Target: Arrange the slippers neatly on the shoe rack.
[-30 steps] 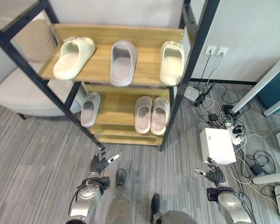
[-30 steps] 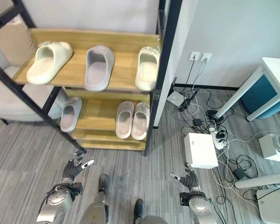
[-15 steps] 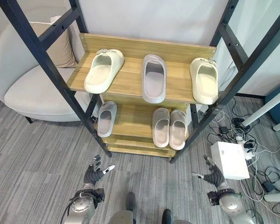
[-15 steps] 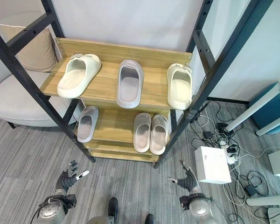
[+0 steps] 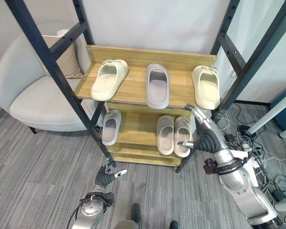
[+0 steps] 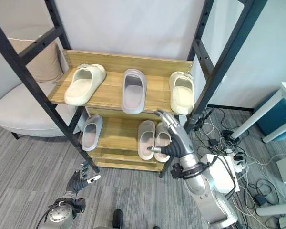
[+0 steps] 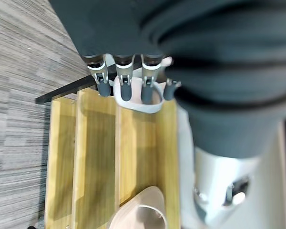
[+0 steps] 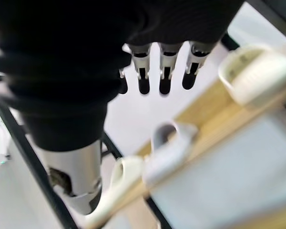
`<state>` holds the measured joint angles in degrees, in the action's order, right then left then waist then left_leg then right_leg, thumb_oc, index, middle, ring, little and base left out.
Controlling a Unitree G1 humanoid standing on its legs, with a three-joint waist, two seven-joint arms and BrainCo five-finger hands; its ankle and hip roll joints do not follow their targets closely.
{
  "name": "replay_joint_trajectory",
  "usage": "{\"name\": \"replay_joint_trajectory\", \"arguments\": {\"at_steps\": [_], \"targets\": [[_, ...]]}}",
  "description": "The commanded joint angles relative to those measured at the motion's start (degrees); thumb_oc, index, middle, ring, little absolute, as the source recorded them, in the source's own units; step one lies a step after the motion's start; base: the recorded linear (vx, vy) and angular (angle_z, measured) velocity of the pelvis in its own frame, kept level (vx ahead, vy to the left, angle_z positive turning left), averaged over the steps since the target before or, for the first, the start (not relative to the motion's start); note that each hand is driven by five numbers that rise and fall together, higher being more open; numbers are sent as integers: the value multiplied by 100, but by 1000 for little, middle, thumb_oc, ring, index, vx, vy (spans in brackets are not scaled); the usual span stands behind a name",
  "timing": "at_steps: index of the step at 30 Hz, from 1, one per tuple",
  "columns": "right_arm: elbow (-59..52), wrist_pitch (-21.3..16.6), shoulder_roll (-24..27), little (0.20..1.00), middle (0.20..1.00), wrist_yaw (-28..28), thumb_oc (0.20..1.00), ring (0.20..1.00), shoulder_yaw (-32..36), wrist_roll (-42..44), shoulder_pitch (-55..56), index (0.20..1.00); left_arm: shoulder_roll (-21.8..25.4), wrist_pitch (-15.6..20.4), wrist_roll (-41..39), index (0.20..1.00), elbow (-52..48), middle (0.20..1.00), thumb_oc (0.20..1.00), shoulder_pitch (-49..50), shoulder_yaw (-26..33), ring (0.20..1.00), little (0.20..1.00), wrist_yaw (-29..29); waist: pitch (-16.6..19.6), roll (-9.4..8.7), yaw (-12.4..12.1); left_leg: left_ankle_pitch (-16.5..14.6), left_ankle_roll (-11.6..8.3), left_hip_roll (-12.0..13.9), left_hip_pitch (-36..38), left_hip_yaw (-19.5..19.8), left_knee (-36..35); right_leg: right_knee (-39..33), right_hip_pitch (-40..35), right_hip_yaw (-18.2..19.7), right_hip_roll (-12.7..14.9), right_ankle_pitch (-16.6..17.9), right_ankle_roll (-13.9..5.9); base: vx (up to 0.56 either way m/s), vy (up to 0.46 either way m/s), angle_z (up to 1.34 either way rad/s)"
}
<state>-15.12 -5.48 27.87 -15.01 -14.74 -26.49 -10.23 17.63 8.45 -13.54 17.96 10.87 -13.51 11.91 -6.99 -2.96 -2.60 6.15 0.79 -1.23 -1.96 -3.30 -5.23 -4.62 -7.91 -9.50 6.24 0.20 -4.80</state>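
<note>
Shoe rack [image 5: 133,93]: black metal frame w/ several wooden shelves, stands on grey striped carpet [image 5: 33,162]. Top shelf carries 3 slippers well apart: cream slipper [image 5: 108,79] at left, angled; grey slipper [image 5: 157,86] in middle, straight; second cream slipper [image 5: 206,87] at right end. Lower shelf: single grey slipper [image 5: 111,127] at left edge by frame leg, plus pale pair [image 5: 174,135] side by side & touching, toward right.
</note>
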Motion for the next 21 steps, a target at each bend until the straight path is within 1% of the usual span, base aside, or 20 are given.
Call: {"name": "replay_joint_trajectory", "arguments": {"at_steps": [1, 2, 4, 6, 11, 12, 13, 14, 15, 16, 21], "targets": [[308, 158, -41, 1000, 1000, -913, 1000, 1000, 316, -356, -817, 1000, 214, 384, -73, 1000, -251, 1000, 1000, -220, 80, 1000, 1000, -12, -5, -147, -385, -884, -99, 275, 463, 371, 49, 257, 158, -128, 510, -47, -583, 83, 17, 19], [488, 243, -21, 1000, 1000, -1126, 1000, 1000, 390, -426, -1138, 1000, 248, 400, -106, 1000, -278, 1000, 1000, -166, 93, 1000, 1000, -59, -27, -173, -490, -896, -90, 260, 457, 434, 75, 270, 152, -145, 504, -51, -579, 86, 10, 23], [767, 325, 24, 1000, 1000, -1306, 1000, 1000, 424, -468, -1464, 1000, 295, 409, -98, 1000, -282, 1000, 1000, -101, 104, 1000, 1000, -102, -64, -217, -635, -909, -86, 245, 434, 511, 114, 268, 135, -179, 495, -60, -575, 61, -8, 26], [1140, 434, 183, 1000, 1000, -1449, 1000, 1000, 478, -482, -1752, 1000, 370, 431, -125, 1000, -354, 1000, 1000, 30, 137, 1000, 1000, -171, -149, -291, -832, -960, -85, 229, 303, 601, 283, 256, 117, -256, 489, -66, -568, 39, -11, 23], [1799, 561, 571, 1000, 1000, -1732, 1000, 1000, 685, -487, -1926, 1000, 440, 471, -128, 1000, -447, 1000, 1000, 223, 238, 1000, 1000, -273, -244, -371, -1076, -1005, -93, 192, 64, 746, 461, 224, 134, -408, 510, -61, -579, 17, -5, 19], [1819, 553, 575, 1000, 1000, -1744, 1000, 1000, 681, -482, -1935, 1000, 440, 470, -129, 1000, -452, 1000, 1000, 223, 235, 1000, 1000, -274, -242, -370, -1076, -1007, -93, 190, 57, 750, 467, 223, 136, -412, 510, -60, -579, 7, 17, 25], [2117, 630, 740, 1000, 1000, -1905, 1000, 1000, 773, -488, -2020, 1000, 492, 506, -135, 1000, -513, 1000, 1000, 282, 293, 1000, 1000, -290, -300, -387, -1173, -1016, -98, 167, -64, 807, 534, 207, 157, -475, 528, -51, -590, -8, 7, 28], [2225, 664, 790, 1000, 1000, -1964, 1000, 1000, 815, -482, -2049, 1000, 513, 530, -141, 1000, -531, 1000, 1000, 295, 313, 1000, 1000, -297, -334, -397, -1232, -1013, -104, 158, -118, 830, 563, 203, 165, -507, 532, -51, -595, -9, 7, 26], [2247, 655, 794, 1000, 1000, -1977, 1000, 1000, 812, -476, -2063, 1000, 516, 529, -143, 1000, -534, 1000, 1000, 290, 311, 1000, 1000, -298, -332, -400, -1230, -1019, -104, 155, -137, 835, 581, 203, 174, -512, 535, -51, -596, 0, 10, 11], [2470, 728, 910, 1000, 1000, -2068, 1000, 1000, 867, -491, -2121, 1000, 541, 554, -140, 1000, -540, 1000, 1000, 303, 341, 1000, 1000, -299, -393, -398, -1322, -1033, -115, 122, -235, 869, 657, 204, 188, -572, 561, -53, -606, 10, 21, 9], [3140, 866, 1211, 1000, 1000, -2297, 1000, 1000, 786, -492, -2550, 1000, 603, 623, -150, 1000, -570, 1000, 1000, 220, 278, 1000, 1000, -283, -536, -388, -1507, -1086, -138, 50, -523, 976, 904, 193, 239, -708, 618, -42, -615, -1, 20, 18]]}}
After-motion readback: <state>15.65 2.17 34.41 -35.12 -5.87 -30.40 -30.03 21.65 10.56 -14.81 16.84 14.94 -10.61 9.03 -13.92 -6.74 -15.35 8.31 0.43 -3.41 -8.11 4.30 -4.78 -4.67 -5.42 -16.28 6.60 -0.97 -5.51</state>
